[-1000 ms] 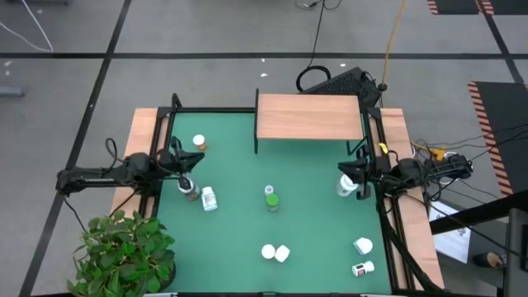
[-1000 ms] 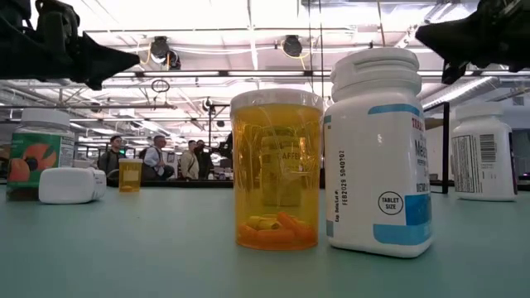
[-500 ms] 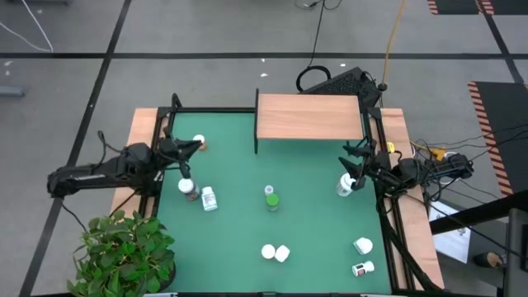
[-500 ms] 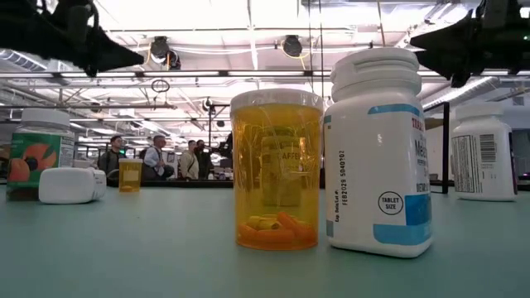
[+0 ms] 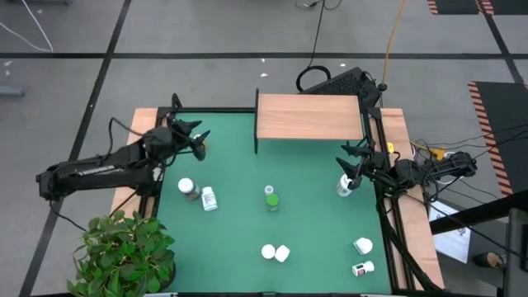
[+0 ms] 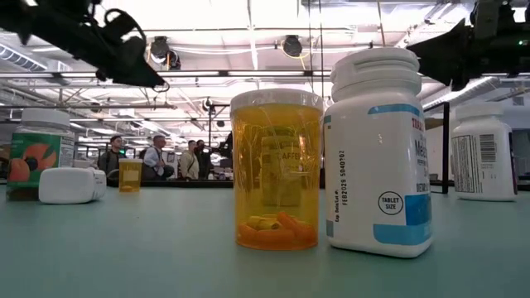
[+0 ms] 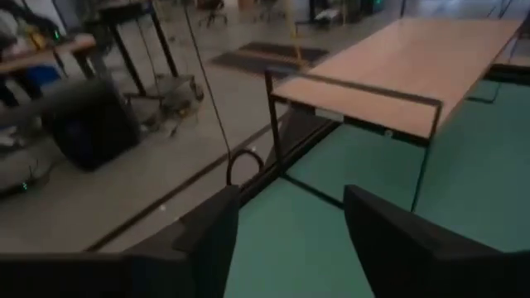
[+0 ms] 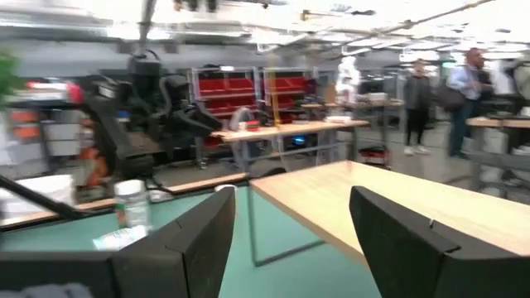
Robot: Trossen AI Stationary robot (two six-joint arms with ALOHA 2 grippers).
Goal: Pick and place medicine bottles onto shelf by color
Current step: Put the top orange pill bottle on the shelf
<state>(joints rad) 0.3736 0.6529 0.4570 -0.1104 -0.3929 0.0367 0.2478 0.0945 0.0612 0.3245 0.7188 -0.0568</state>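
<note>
Medicine bottles stand and lie scattered on the green table (image 5: pixel 305 223): a green one (image 5: pixel 271 198) mid-table, a white-capped one (image 5: pixel 187 188) beside a lying white one (image 5: pixel 209 199) at the left, and a white one (image 5: pixel 344 186) at the right. The light-brown shelf (image 5: pixel 309 117) stands at the far edge. My left gripper (image 5: pixel 200 139) hovers open near the far left, its fingers (image 7: pixel 211 240) pointing toward the shelf (image 7: pixel 414 58) with nothing between them. My right gripper (image 5: pixel 349 157) is open above the white bottle at the right, also with nothing between its fingers.
Close to the low camera stand an orange bottle (image 6: pixel 277 170) and a blue-labelled white one (image 6: pixel 377 153). More white bottles lie near the front edge (image 5: pixel 275 252) and at the front right (image 5: pixel 363 256). A potted plant (image 5: pixel 124 252) sits at the front left corner. People stand in the room beyond.
My left gripper has moved from above the white-capped bottle at the left and swung toward the far edge, tipping from pointing down to almost level, and has opened. That bottle stays standing. My right gripper has opened and turned a little toward the far edge, staying in place.
</note>
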